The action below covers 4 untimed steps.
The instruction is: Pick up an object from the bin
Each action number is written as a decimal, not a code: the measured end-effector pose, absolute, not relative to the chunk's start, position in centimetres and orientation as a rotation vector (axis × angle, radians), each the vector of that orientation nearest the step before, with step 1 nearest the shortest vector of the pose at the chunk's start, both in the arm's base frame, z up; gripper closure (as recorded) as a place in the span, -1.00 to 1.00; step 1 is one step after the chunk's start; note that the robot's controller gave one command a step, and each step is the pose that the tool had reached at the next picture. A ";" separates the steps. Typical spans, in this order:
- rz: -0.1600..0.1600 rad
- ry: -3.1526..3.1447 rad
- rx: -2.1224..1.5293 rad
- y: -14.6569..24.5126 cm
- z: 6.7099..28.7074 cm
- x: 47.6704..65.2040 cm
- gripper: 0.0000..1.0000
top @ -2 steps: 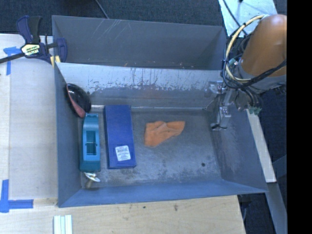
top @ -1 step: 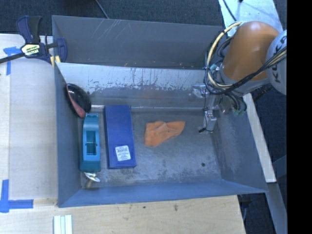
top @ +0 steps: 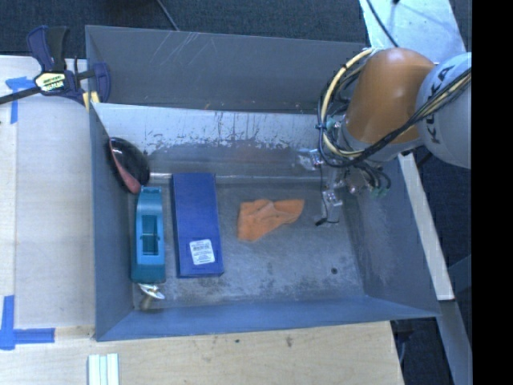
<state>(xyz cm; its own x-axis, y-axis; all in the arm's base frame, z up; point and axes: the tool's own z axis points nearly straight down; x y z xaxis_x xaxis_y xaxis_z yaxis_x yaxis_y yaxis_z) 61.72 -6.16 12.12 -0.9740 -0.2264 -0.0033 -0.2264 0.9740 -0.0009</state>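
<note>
We note the gripper [top: 330, 208] low, just right of a crumpled orange cloth [top: 268, 217], perhaps touching it; blue box [top: 196, 223] further left.

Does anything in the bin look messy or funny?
Only a little. The orange cloth in the middle lies crumpled in a bunch, not flat. The black and red thing in the far left corner rests tilted against the wall of the bin. The blue box and teal tool lie neatly side by side.

The arm's orange cover [top: 389, 95] hides the far right corner of the bin [top: 240, 70], the label [top: 202, 252] on the blue box [top: 192, 207] is too small to read, and the small metal thing [top: 149, 295] at the near end of the teal tool [top: 150, 239] is too small to name.
</note>
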 end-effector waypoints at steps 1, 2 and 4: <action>0.000 3.118 -0.356 -2.7 8.8 62.7 -1.00; -0.001 3.085 -0.571 -2.4 7.1 61.6 1.00; -0.003 3.073 -0.610 -2.3 23.9 61.4 1.00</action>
